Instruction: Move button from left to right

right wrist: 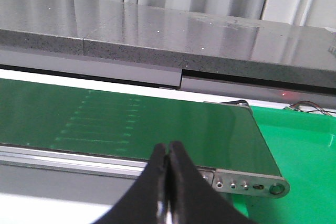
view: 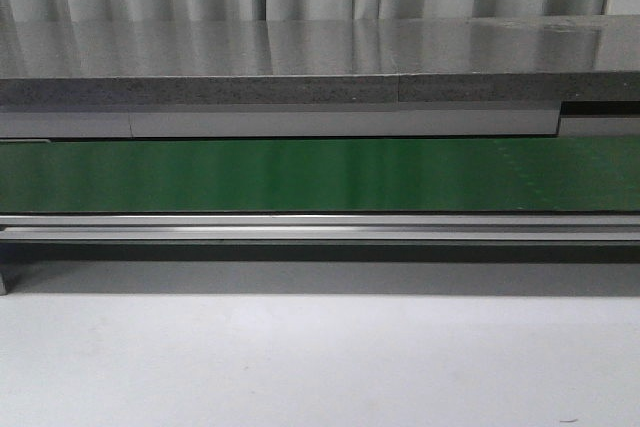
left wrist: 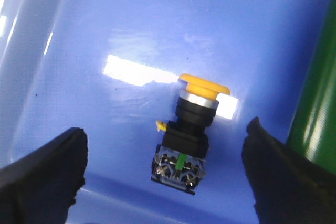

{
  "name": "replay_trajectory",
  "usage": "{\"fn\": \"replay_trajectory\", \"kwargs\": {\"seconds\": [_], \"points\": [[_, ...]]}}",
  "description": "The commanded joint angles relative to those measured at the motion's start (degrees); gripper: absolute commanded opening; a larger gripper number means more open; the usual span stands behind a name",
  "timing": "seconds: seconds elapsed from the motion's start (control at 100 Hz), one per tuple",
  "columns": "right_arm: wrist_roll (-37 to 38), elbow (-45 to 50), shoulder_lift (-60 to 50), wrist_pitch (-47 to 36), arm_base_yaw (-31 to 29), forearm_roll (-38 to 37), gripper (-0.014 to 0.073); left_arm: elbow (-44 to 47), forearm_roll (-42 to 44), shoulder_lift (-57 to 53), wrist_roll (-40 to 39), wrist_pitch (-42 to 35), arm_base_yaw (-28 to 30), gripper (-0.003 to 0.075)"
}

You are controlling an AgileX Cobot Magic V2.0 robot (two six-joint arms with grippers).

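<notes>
Yellow-capped black button (left wrist: 190,129) (blue tray (left wrist: 105,35)); green belt (view: 320,175)

Button (left wrist: 188,129): lies inside the bin (left wrist: 105,24), on its floor.
Conveyor belt (view: 320,175): runs left to right, behind the bench (view: 320,357).
Stone counter (view: 320,72): behind the belt.

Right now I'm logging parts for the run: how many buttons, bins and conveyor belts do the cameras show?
button: 1
blue bin: 1
green conveyor belt: 1
Total: 3
</notes>
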Motion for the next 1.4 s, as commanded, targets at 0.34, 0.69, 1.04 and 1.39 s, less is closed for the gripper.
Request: {"fn": "replay_trajectory", "kwargs": {"seconds": [0.34,0.69,1.04,1.39], "points": [[-0.14,0.02,-0.94,-4.76,-0.44,0.06,-0.0068,-2.77,-0.77,3.92,0.02,-1.48,-0.05,0.0572],[-0.14,0.02,-0.94,-4.76,-0.44,0.06,-0.0068,-2.88,-1.70,8.73,0.12,-1.74,-0.21,0.0572],[-0.14,0.02,-0.94,-4.76,-0.44,0.06,-0.0068,-3.59,-2.11,8.85,0.12,-1.40,-0.21,0.0236],[-0.14,0.02,-0.94,-4.76,-0.44,0.06,-0.0068,-7.02,-2.11,7.41,0.12,2.91,-0.21,0.0005]]}}
